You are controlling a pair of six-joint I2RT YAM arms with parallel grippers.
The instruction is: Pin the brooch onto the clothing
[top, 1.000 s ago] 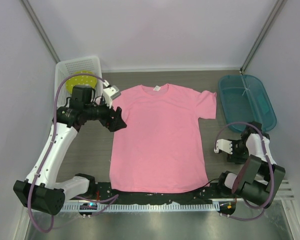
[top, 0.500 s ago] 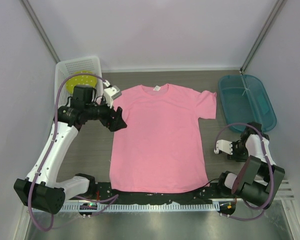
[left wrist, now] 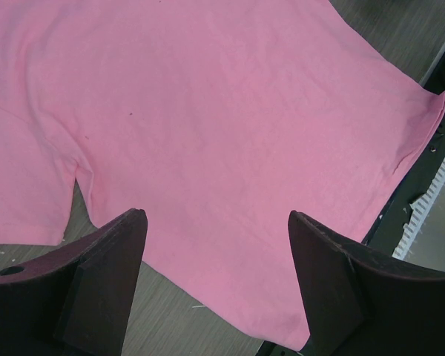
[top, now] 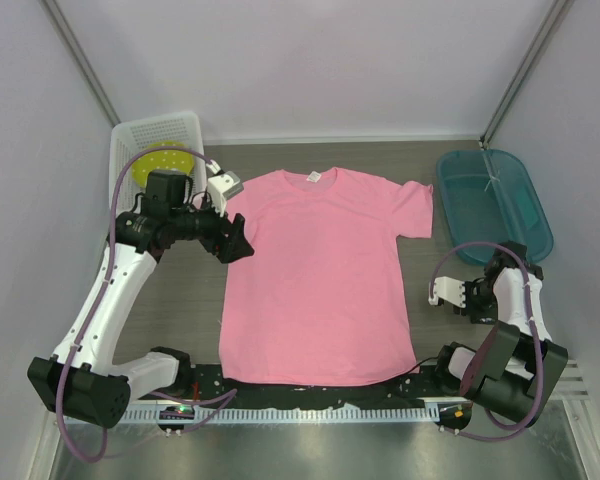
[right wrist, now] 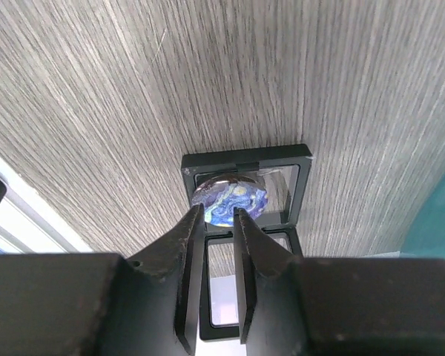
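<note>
The clothing (top: 320,275), a pink T-shirt, lies flat in the middle of the table and fills the left wrist view (left wrist: 230,126). My left gripper (top: 238,240) is open and empty, high above the shirt's left edge below the sleeve (left wrist: 216,222). The brooch (right wrist: 230,202), a round badge with a blue swirl front, sits in an open black square case (right wrist: 245,167) on the table right of the shirt. My right gripper (right wrist: 219,213) hovers at the brooch's near edge, its jaws a narrow gap apart with nothing between them. The brooch is hidden in the top view.
A white basket (top: 152,140) holding a yellow disc stands at the back left. A teal bin (top: 495,200) stands at the back right. A black strip (top: 310,392) runs along the table's near edge, under the shirt's hem.
The right arm's elbow has shifted slightly while its gripper stays over the case. The left arm has barely moved.
</note>
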